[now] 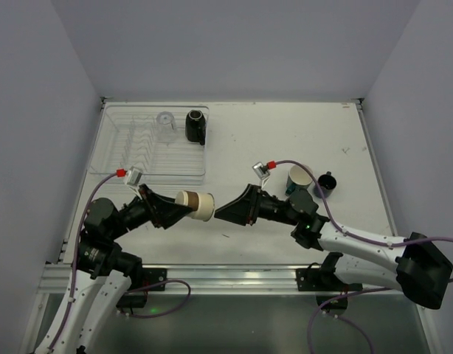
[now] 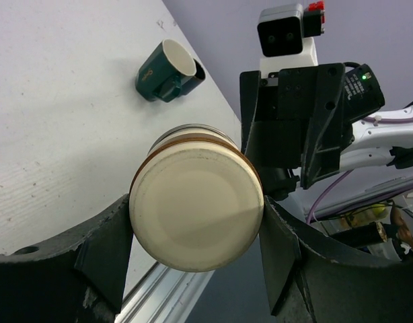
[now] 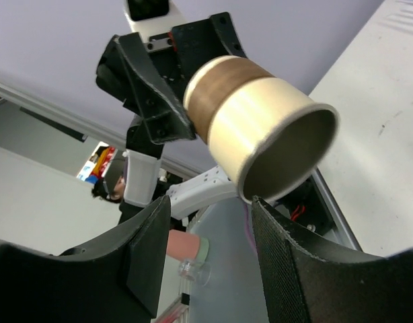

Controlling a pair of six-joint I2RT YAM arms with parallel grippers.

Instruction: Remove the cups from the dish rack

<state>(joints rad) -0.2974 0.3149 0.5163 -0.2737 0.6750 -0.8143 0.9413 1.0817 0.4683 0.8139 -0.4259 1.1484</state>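
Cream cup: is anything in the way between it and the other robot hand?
No, nothing visible. The left gripper holds the cream cup sideways, its open mouth facing the right gripper, whose jaws stand open. Only air lies between them, above the table.

This is a robotics lab test cell: a bare white table (image 1: 285, 140) is boxed in on the left, far and right sides by plain pale walls (image 1: 234, 44). Along its near edge runs an aluminium rail (image 1: 212, 274) carrying two robot arms (image 1: 359, 247), with purple cables (image 1: 374, 237) trailing from them.
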